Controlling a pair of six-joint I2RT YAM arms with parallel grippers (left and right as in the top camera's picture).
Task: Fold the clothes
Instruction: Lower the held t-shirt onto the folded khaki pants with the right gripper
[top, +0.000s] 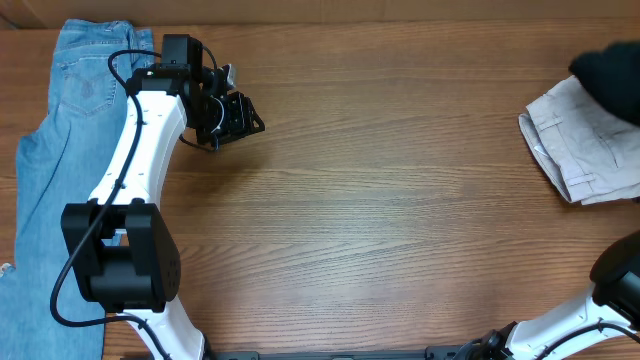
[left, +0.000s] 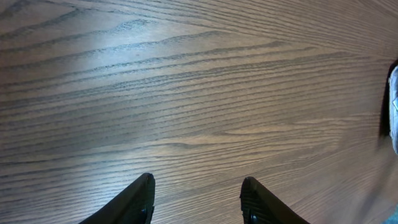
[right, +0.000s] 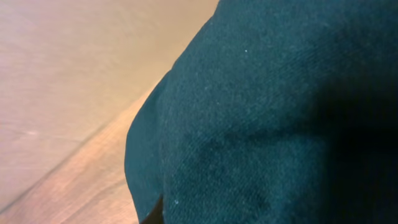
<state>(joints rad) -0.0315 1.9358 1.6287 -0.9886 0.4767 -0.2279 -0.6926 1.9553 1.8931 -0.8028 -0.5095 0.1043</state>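
The black garment shows as a dark blurred bunch at the far right edge, above the table and over the pale folded garment. In the right wrist view the black garment fills most of the frame and hangs right at my right gripper's jaws, hiding the fingers. It is off the table, so the right gripper is shut on it. No white tag shows. My left gripper is at the back left, open and empty over bare wood, and it also shows in the left wrist view.
Light blue denim jeans lie along the left edge, partly under the left arm. A pale beige-white folded garment lies at the right edge. The wooden table spans the middle. The right arm's base is at the bottom right.
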